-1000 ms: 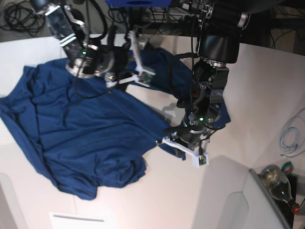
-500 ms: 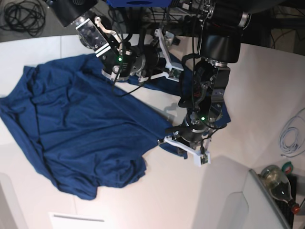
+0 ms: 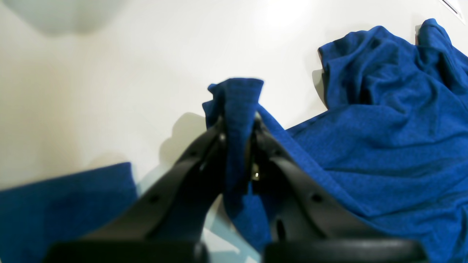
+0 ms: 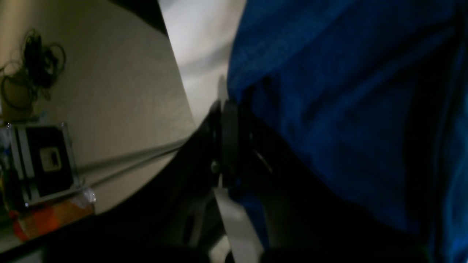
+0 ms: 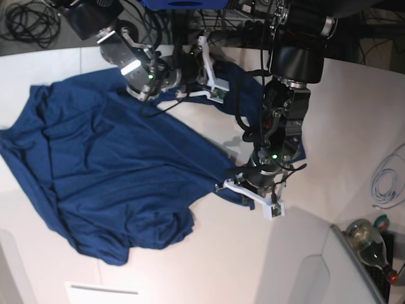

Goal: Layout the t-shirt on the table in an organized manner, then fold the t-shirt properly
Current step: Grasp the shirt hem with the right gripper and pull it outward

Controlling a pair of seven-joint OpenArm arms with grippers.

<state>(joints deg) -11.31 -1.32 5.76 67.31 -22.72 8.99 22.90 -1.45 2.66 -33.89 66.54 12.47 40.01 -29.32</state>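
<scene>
Left gripper (image 3: 237, 128): jaws pressed together on a fold of the t-shirt (image 3: 384, 146). In the left wrist view a narrow tuft of blue cloth stands up out of the tips; the pinch itself is clear. Below the tips the cloth runs down between the black fingers (image 3: 190, 160) and is cut off by the frame's lower edge. To the right of this gripper the main body of the shirt lies rumpled on the table (image 3: 109, 73); to its lower left, a separate blue flap, blurred, with bare white tabletop between.

Right gripper (image 4: 228, 109): jaws closed. The right wrist view is dark and soft; the tips sit at the edge of the blue cloth, and a bit of blue shows lower down between the fingers, but whether fabric is actually caught cannot be told. The shirt fills everything to the right of this gripper; the table edge, floor and a dark case (image 4: 44, 160) lie to its left.

Base view: left gripper (image 5: 253, 190) at the near edge of the shirt (image 5: 107, 171), its tips hidden under its own white bracket. Right gripper (image 5: 201, 82) at the far edge, largely masked by cables and wrist hardware. Shirt spread and wrinkled on the table (image 5: 354, 114), mostly on the right arm's side; part hidden behind the left arm.
</scene>
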